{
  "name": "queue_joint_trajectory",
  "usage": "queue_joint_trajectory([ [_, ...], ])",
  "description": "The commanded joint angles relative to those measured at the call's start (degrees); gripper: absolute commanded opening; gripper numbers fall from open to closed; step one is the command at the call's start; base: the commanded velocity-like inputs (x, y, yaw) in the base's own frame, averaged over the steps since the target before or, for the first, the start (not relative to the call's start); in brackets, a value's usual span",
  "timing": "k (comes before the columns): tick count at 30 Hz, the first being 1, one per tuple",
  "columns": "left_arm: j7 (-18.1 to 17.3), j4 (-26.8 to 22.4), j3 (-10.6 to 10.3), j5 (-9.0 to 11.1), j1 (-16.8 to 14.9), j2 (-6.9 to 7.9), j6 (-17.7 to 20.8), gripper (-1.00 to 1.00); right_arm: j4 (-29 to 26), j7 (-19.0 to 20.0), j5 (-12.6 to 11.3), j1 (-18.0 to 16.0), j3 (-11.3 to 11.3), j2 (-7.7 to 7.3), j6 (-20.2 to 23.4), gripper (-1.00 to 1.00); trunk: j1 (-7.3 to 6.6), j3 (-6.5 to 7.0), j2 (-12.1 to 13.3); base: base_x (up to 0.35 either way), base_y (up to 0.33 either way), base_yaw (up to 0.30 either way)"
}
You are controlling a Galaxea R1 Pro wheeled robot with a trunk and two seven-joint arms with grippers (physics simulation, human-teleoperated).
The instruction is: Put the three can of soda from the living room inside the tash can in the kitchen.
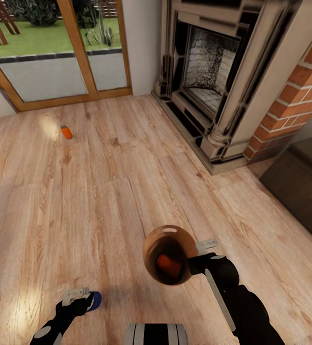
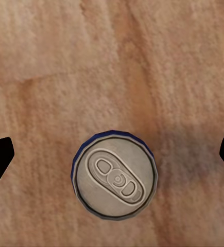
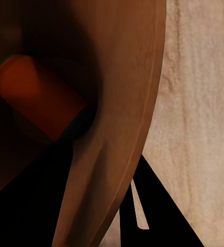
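Standing upright on the floor [image 1: 127, 191], blue can [image 2: 114, 176] shows its top between wide-spread left gripper [image 2: 112, 154]; right gripper [image 1: 199, 256] clamps bin [image 1: 149, 249] rim, orange can [image 3: 37, 95] lying slantwise inside.

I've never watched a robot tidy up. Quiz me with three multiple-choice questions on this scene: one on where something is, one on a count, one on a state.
1. Where does the loose orange can lie?
A. On the floor near the glass doors
B. Inside the fireplace
C. On a sofa

2. How many cans are in the bin?
A. None
B. One
C. Three

3. How is the left gripper over the blue can?
A. Shut on it
B. Open, a finger at each side
C. Holding the bin

Answers: 1 A, it lies on the wood floor by the doors. 2 B, one orange can lies inside. 3 B, the fingers stand apart from the can.
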Motion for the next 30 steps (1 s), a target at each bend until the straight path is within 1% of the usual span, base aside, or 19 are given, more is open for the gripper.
queue_joint_trajectory([
  [1,0.0,0.0,0.0,0.0,0.0,0.0,0.0,1.0,0.0,0.0,-0.8,0.0,0.0,0.01,-0.1,-1.0,0.0,-0.02,0.0,0.0,0.0,0.0],
  [3,0.0,0.0,0.0,0.0,0.0,0.0,0.0,1.0,-0.1,0.0,-0.8,-0.3,0.0,-0.01,0.0,-1.0,0.0,-0.05,0.0,0.0,0.0,0.0],
  [6,0.0,0.0,0.0,0.0,0.0,0.0,0.0,1.0,-0.2,0.0,-0.7,-3.0,-0.1,-0.08,0.1,-1.0,0.0,-0.07,0.0,0.0,0.0,0.0],
  [7,0.0,0.0,0.0,0.0,0.0,0.0,0.0,1.0,-0.2,-0.1,-0.7,-4.5,-0.3,-0.46,0.1,-1.0,0.0,-0.07,0.0,0.0,0.0,0.0],
  [8,0.0,0.0,0.0,0.0,0.0,0.0,0.0,1.0,-0.2,-0.1,-0.7,-5.3,-0.7,-0.82,0.2,-1.0,0.0,-0.07,0.0,0.0,0.0,0.0],
  [9,0.0,0.0,0.0,0.0,0.0,0.0,0.0,1.0,-0.2,-0.1,-0.7,-6.8,-2.3,-1.46,0.2,-1.0,0.0,-0.07,0.0,0.0,0.0,0.0],
  [10,0.0,0.0,0.0,0.0,0.0,0.0,0.0,1.0,-0.2,-0.1,-0.7,-7.6,-3.5,-1.71,0.2,-1.0,0.0,-0.07,0.0,0.0,0.0,0.0],
  [11,0.0,0.0,0.1,0.0,0.0,0.0,0.0,1.0,-0.2,-0.1,-0.6,-11.2,-9.2,-2.62,0.3,-1.0,0.0,-0.07,0.0,0.0,0.0,0.0],
  [13,0.0,0.0,0.0,0.0,0.0,0.0,0.0,1.0,-0.2,-0.1,-0.6,-12.1,-10.4,-2.8,0.4,-1.0,0.0,-0.07,0.0,0.0,0.0,0.0],
  [17,0.0,0.0,0.0,0.0,0.0,0.0,0.0,1.0,-0.5,0.0,-0.7,-12.6,-11.2,-2.92,0.5,-1.0,0.0,-0.07,0.0,0.0,0.0,0.0],
  [20,0.0,0.0,0.0,0.0,0.0,0.0,0.0,1.0,-1.8,0.0,-0.7,-12.8,-11.4,-2.92,0.5,-1.0,0.0,-0.08,0.0,0.0,0.0,0.0],
  [30,0.0,0.0,0.1,0.0,0.0,0.0,0.0,1.0,-2.3,0.0,-0.7,-12.9,-11.5,-2.39,0.6,-1.0,0.0,-0.08,0.0,0.0,0.0,0.0],
])
